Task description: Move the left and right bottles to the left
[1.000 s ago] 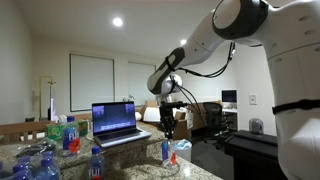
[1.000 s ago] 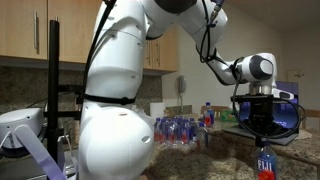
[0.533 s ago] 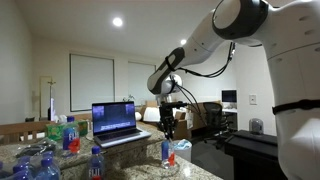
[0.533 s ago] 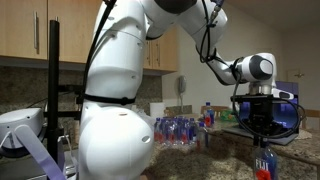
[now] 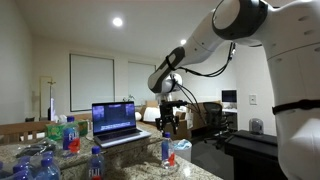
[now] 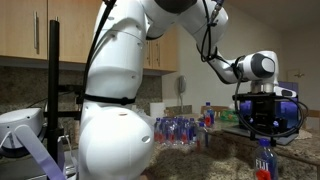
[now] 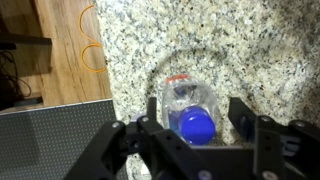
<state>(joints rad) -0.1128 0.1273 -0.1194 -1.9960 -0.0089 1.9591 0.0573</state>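
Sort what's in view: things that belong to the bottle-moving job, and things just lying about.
For the job:
- gripper, open above the blue-capped bottle
- second bottle, standing in front of the laptop, probably the other one to move

Lying about:
- laptop
- pack of bottles by the wall
- orange cable on the wooden surface

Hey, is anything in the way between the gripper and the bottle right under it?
Nothing visible. The gripper hangs open directly above the bottle, which stands near the edge of the granite counter.
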